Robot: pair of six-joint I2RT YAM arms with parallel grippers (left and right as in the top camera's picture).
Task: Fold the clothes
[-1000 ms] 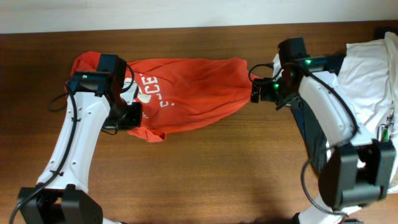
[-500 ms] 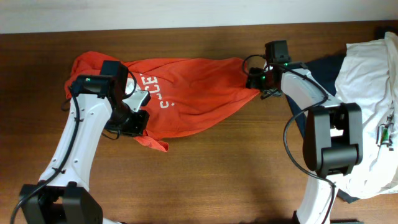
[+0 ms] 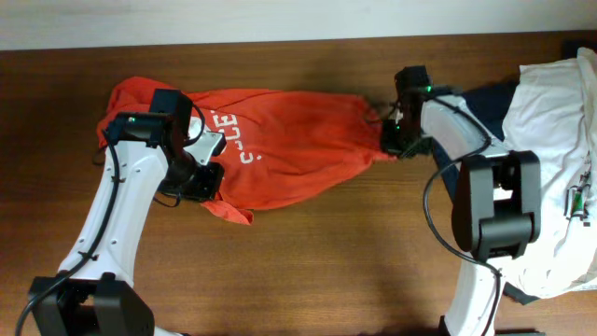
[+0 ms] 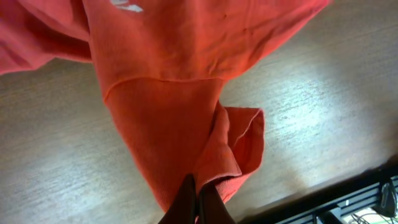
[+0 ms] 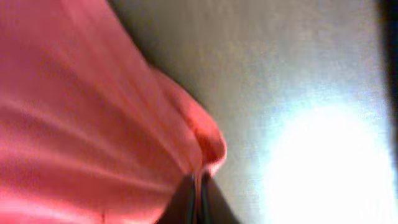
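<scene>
Across the left and middle of the brown wooden table (image 3: pixel 317 271), the orange-red short-sleeved cotton T-shirt (image 3: pixel 298 140) lies stretched lengthwise. White printed lettering (image 3: pixel 238 140) faces up near its left end.

Left gripper (image 4: pixel 198 200): jaws pinched tight on a bunched edge of the shirt, hem or sleeve, can't tell which. Cloth spreads from it over the wood.

Right gripper (image 5: pixel 200 186): fingers clamped together on the shirt's narrow right end, where the fabric gathers to a point.

Reading: opposite ends are held so the cloth can be drawn taut and flattened first. Folding proper looks not yet begun.

No basket, bin or box in view. Other laundry sits loose at the right edge: a crumpled white garment (image 3: pixel 550 103) over a dark navy garment (image 3: pixel 480 98), neither in a gripper.
</scene>
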